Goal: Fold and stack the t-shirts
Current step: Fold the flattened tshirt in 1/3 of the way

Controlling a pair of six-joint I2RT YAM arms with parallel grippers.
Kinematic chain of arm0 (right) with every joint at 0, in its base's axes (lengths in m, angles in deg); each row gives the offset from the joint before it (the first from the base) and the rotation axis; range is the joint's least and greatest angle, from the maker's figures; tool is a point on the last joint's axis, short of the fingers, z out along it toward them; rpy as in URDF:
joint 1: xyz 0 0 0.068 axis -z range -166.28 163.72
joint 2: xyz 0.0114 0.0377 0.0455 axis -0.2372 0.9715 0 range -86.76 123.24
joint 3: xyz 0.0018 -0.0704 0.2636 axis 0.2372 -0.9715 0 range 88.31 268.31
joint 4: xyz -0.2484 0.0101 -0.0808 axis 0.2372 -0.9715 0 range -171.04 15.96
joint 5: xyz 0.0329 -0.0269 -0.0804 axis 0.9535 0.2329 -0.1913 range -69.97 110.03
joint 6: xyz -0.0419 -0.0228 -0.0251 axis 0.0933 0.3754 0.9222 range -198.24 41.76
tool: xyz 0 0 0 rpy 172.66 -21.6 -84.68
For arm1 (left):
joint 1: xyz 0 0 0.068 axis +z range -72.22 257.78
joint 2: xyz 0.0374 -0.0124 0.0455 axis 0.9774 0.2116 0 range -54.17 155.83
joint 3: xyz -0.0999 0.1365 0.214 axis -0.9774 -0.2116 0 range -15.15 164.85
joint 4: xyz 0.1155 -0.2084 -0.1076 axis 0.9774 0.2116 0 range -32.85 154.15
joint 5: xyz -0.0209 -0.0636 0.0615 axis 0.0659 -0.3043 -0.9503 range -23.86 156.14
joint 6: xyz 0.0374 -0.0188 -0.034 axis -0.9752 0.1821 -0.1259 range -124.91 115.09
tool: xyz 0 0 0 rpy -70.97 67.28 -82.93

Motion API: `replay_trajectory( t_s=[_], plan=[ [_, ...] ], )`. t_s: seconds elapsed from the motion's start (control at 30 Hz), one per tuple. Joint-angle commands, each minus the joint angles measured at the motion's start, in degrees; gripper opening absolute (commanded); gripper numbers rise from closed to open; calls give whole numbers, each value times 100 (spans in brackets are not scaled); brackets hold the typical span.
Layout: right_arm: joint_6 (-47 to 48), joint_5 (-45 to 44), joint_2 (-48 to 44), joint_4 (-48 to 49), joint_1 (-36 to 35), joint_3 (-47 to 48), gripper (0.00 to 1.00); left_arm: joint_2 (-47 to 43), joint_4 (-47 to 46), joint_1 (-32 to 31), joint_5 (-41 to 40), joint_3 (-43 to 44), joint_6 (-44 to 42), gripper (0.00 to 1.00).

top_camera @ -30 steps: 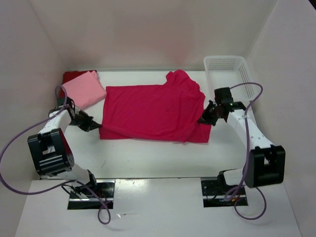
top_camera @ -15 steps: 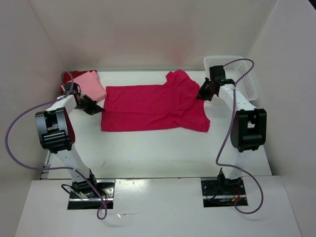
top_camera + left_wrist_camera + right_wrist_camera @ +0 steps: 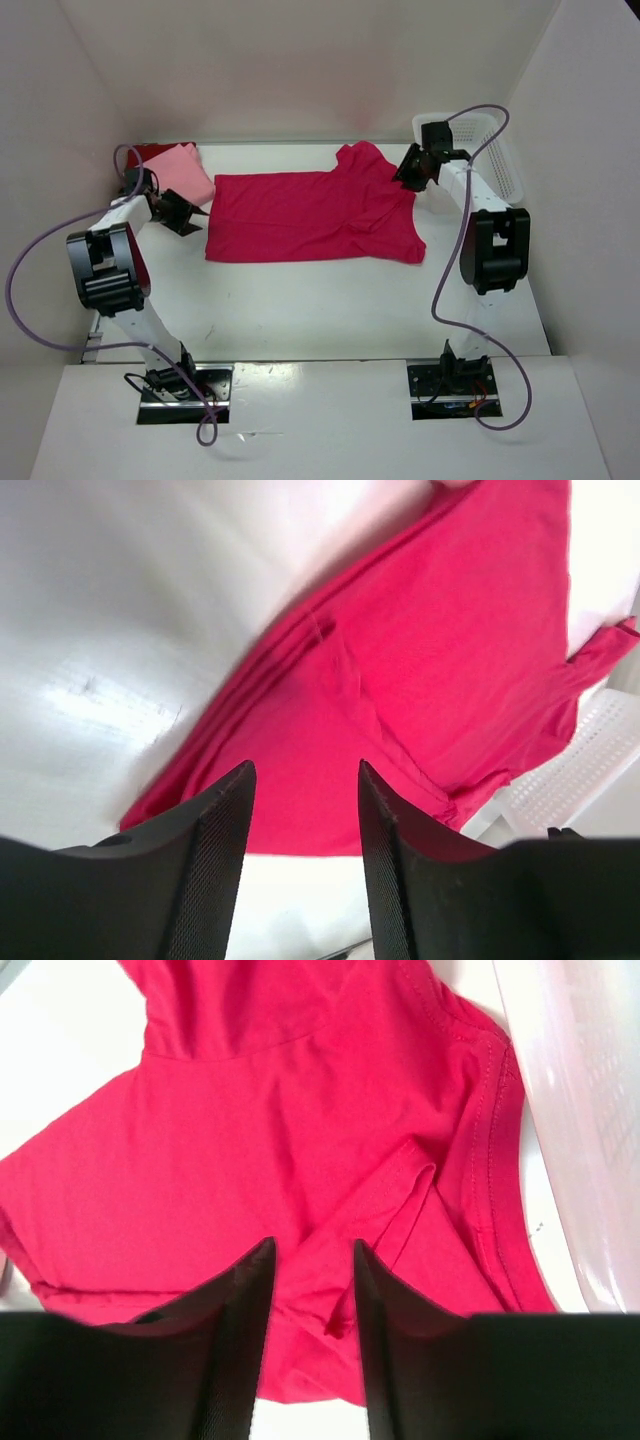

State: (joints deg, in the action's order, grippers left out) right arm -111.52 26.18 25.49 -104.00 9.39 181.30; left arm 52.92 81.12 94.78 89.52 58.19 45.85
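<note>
White desk (image 3: 300, 300) carries the crimson t-shirt (image 3: 310, 215) spread across its middle, near edge doubled over; the pink t-shirt (image 3: 180, 175) lies folded on the dark red t-shirt (image 3: 150, 152) at the far left. Folding on well probably means pinching both layers at each end evenly (one layer alone would drag the fold open). Both arms stretch far forward: left claw (image 3: 183, 214) just off the hem end, right claw (image 3: 408, 170) over the sleeve by the basket (image 3: 500, 150), each with fingers apart and empty.

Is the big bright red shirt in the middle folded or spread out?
Folded once, not finished: the shirt lies long and flat on the table, with doubled layers showing along its edge in the left wrist view.
</note>
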Motion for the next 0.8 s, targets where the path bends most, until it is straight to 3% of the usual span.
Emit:
replay_trajectory(
  t_s=[0.0, 0.07, 0.1, 0.13, 0.17, 0.2, 0.33, 0.5, 0.53, 0.57, 0.77],
  plan=[
    [102, -26, -876, 165, 47, -139, 44, -1116, 20, 58, -132, -449, -242, 53],
    [-20, 26, -1361, 419, 47, -961, 44, -1426, 90, 58, -132, -846, -400, 51],
    [-91, 131, -1859, 499, 47, -1271, 38, -1654, 91, 58, -132, -1300, -400, 51],
    [-161, 280, -2073, 569, 47, -1597, 15, -1717, 91, 58, -53, -1505, -453, 49],
    [-266, 281, -2275, 570, 47, -2209, 3, -1718, 91, 111, -52, -1655, -453, 49],
    [-458, 447, -2643, 648, 47, -2502, 0, -1718, 91, 111, 8, -1865, -453, 49],
    [-706, 274, -3313, 702, 47, -3846, 0, -1376, 38, 111, 140, -2060, -515, 49],
    [-890, -35, -3499, 587, 99, -4630, 30, -962, -242, 164, 193, -2113, -454, 49],
    [-891, -140, -3499, 587, 152, -4684, 40, -901, -243, 164, 194, -2113, -453, 47],
    [-891, -271, -3499, 587, 153, -4685, 42, -787, -313, 164, 194, -2061, -392, 46],
    [-891, -808, -3121, 658, 205, -4756, 42, -584, -481, 164, 194, -2008, -339, 18]
  ],
)
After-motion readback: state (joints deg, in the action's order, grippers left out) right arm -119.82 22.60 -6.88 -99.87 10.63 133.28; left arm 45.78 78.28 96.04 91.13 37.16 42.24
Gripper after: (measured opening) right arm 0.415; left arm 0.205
